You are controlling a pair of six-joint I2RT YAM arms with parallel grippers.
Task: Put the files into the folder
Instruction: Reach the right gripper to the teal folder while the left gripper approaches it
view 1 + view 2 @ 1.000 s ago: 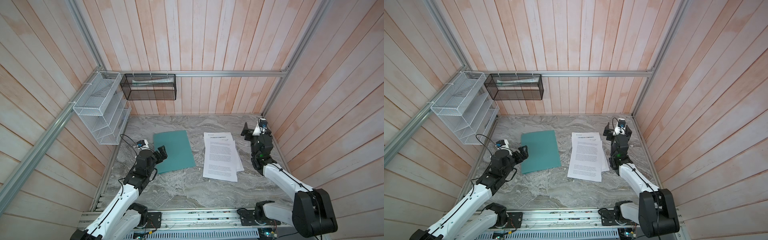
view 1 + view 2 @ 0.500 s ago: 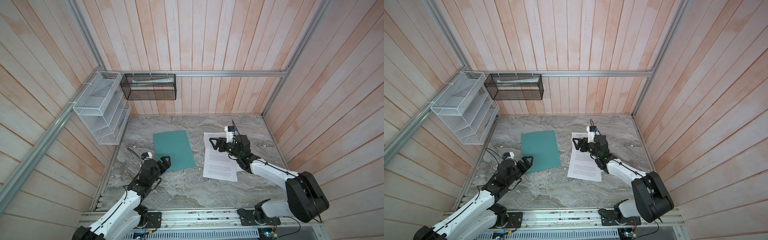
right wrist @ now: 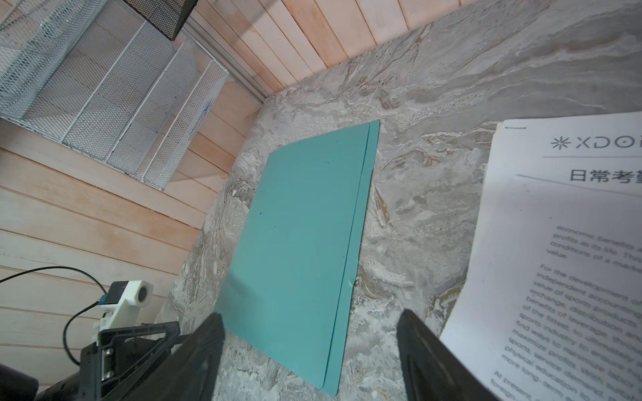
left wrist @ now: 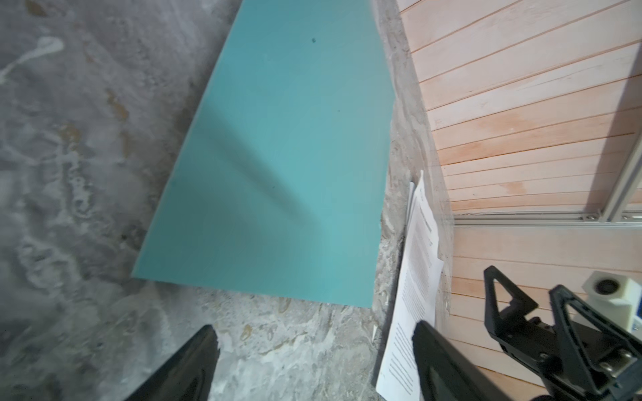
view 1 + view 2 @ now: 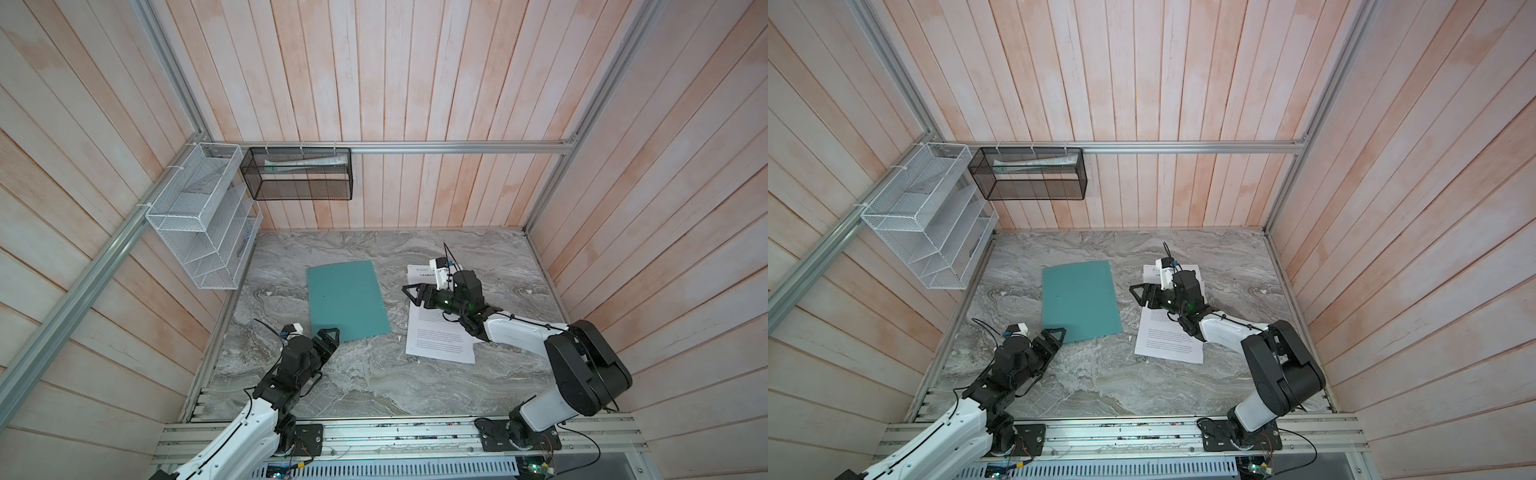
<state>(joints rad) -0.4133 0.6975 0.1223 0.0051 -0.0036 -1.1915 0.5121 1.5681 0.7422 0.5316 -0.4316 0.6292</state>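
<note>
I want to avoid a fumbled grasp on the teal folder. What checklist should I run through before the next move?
1. Folder open for loading: not ok, it lies closed and flat on the marble table.
2. Folder's loose edge toward the files: ok, seen in the right wrist view.
3. Files apart from folder: ok, bare table between.
4. Left gripper open, empty: ok, beside the folder's near corner.
5. Right gripper open, empty: ok, above the files' edge.
</note>
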